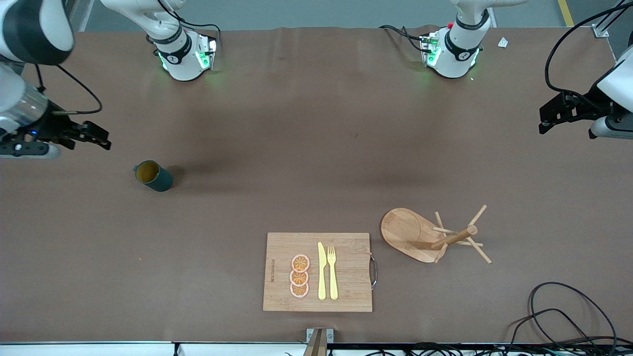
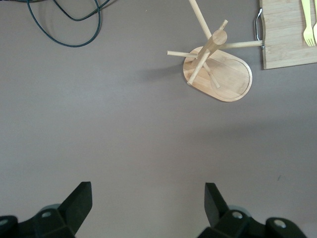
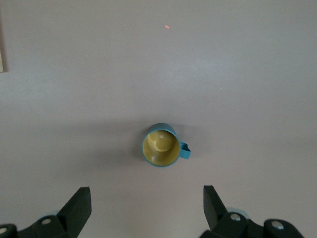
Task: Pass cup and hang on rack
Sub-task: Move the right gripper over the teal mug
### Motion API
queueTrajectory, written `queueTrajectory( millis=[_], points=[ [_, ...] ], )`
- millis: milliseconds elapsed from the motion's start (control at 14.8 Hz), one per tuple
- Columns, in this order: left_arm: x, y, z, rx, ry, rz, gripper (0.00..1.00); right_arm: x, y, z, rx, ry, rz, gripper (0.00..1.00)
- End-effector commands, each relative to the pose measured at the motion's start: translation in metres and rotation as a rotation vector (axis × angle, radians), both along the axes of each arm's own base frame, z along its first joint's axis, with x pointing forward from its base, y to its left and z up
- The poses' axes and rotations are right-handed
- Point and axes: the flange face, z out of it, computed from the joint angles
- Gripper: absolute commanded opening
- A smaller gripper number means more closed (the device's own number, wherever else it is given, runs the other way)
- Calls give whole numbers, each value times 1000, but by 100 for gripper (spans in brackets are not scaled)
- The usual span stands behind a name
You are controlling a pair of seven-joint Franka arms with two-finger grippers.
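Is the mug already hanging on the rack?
No, the mug stands upright on the table, well apart from the rack.

We're in a robotics lab here: two white arm bases (image 1: 185, 57) bolted along one edge of a brown-covered table (image 1: 306, 148), green status lights glowing, and loose black cables (image 1: 568, 316) coiled at the corner by the left arm's end.

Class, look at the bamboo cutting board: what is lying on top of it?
On the cutting board lie three orange slices in a row, a yellow knife and a yellow fork, side by side. Whatever is beneath the board is hidden.
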Motion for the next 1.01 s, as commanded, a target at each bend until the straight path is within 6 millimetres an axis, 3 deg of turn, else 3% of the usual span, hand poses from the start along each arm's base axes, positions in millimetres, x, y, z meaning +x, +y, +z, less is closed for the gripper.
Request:
queueTrajectory(
  millis=[0, 135, 270, 675, 945],
  points=[
    [-1, -1, 4, 15, 3, 7, 100, -21, 23, -29, 12, -24, -27, 100],
    [-1, -1, 4, 15, 3, 7, 100, -25, 47, -45, 13, -24, -46, 100],
    [-1, -1, 4, 15, 3, 7, 100, -27, 51, -61, 13, -39, -61, 100],
    [-1, -1, 4, 15, 3, 7, 100, -34, 44, -135, 7, -83, -80, 100],
    [-1, -1, 4, 15, 3, 7, 100, -33, 33, -174, 0, -100, -105, 100]
  ],
)
